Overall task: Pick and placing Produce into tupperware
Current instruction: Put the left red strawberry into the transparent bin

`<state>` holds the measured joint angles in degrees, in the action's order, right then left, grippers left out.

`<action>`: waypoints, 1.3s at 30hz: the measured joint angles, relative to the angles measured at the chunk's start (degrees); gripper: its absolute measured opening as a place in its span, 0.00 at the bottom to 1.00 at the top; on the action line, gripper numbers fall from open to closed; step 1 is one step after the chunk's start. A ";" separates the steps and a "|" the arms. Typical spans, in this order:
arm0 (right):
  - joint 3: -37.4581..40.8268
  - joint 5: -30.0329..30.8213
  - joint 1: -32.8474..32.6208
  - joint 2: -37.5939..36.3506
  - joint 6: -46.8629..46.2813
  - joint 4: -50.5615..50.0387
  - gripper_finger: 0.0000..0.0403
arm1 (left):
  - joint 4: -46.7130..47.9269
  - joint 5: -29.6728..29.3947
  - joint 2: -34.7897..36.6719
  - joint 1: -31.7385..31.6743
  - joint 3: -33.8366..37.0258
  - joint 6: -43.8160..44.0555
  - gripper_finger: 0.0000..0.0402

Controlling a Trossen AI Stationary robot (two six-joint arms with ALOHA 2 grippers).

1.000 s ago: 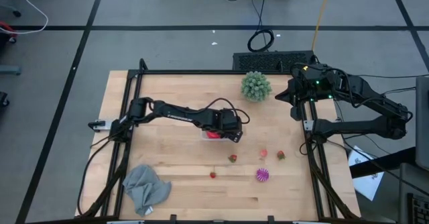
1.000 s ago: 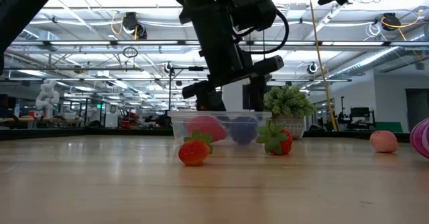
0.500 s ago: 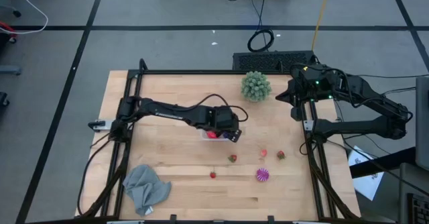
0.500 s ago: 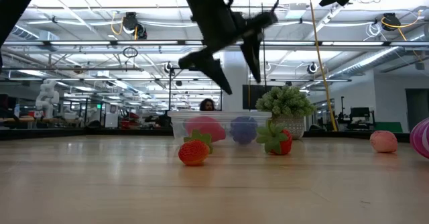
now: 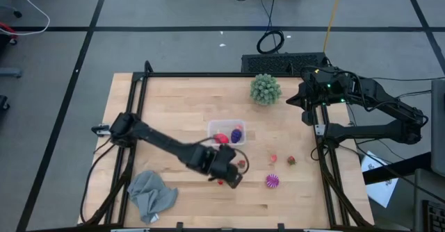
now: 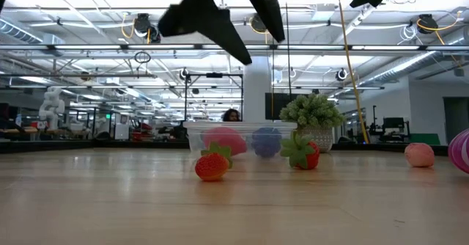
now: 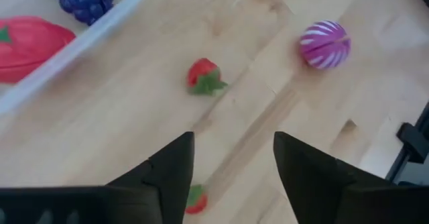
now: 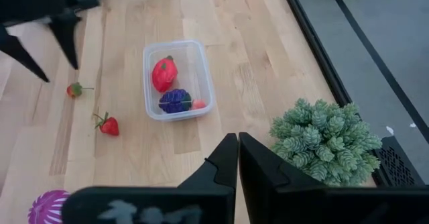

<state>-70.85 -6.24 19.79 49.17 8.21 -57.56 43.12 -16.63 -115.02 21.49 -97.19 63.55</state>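
The clear tupperware (image 5: pixel 227 133) stands mid-table and holds a red piece (image 8: pixel 163 73), a dark purple grape bunch (image 8: pixel 175 101) and a small red piece (image 8: pixel 198 104). On the wood nearer the near edge lie two strawberries (image 7: pixel 204 76) (image 7: pixel 196 200), a third (image 5: pixel 291 160), a pink piece (image 5: pixel 273 160) and a striped magenta ball (image 5: pixel 272 181). My left gripper (image 7: pixel 231 163) hovers open above the nearest strawberry, well off the table (image 6: pixel 262 48). My right gripper (image 8: pixel 238 138) waits shut at the far right, near the green ball.
A green spiky ball (image 5: pixel 265 88) sits near the far edge, right of centre. A crumpled grey cloth (image 5: pixel 149 194) lies at the near left corner. Black frame rails (image 5: pixel 136 121) run along the table's left and right sides. Bare wood shows across the left half.
My left gripper has risen out of the tupperware and swung toward the near edge, ending high above the strawberries in front of the container. Its fingers stay open. The tupperware and the loose pieces have not moved.
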 joint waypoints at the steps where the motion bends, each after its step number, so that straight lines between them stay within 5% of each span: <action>1: 0.00 0.00 -0.02 0.00 -0.28 0.00 0.01 | -0.09 -1.13 0.00 1.05 0.00 0.21 0.50; 10: 0.00 -0.02 -0.01 0.00 -3.03 0.03 0.01 | -2.88 -3.50 -0.04 5.58 0.00 0.64 0.42; 26: 0.00 -0.01 -0.01 0.00 -3.09 0.04 0.01 | -12.03 -3.12 -0.09 4.49 0.00 -13.53 0.42; 39: 0.00 -0.02 -0.02 0.00 -3.01 0.04 0.01 | -8.92 -4.06 -0.09 6.29 0.00 1.00 0.42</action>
<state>-70.85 -6.26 19.77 49.17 5.19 -57.52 34.20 -20.69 -115.11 27.78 -97.19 64.56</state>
